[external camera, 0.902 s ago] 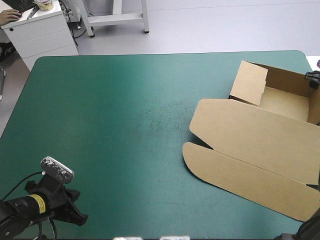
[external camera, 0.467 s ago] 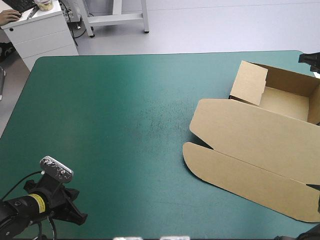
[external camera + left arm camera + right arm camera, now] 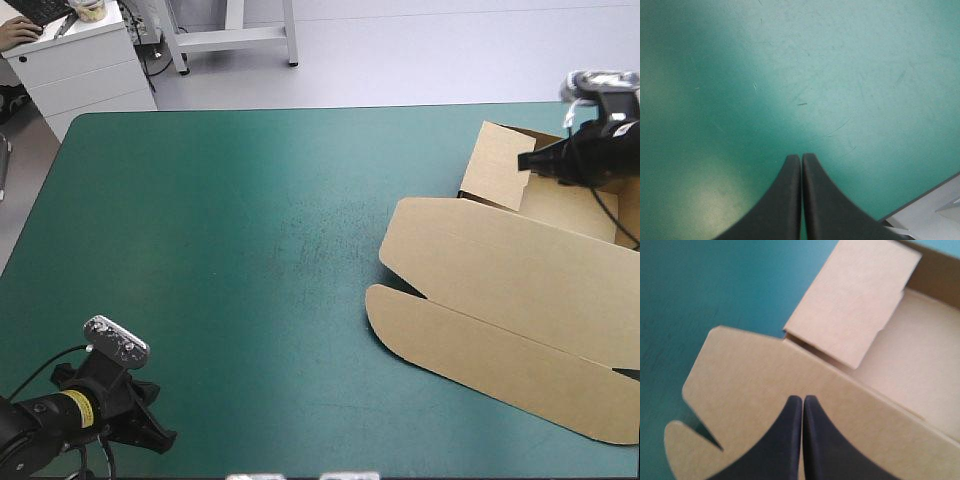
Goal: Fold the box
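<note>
From above, the brown box (image 3: 500,290) lay at the right side of the teal-green cover (image 3: 250,230), lid flat. The right gripper (image 3: 527,160) hung over the tray's folded-in flap, perhaps touching it, and the left gripper (image 3: 155,432) sat by the near-left corner. In the left wrist view its black fingers (image 3: 785,200) met over bare cover; in the right wrist view the fingers (image 3: 785,440) pressed together above the lid.

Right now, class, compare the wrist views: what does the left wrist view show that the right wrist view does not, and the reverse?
Only the left wrist view: the left gripper, shut, over bare teal-green cover, the table's edge beside it. Only the right wrist view: the right gripper, shut, over the brown box, its tray open, one flap folded in. Both: a shut gripper and teal-green cover.
</note>
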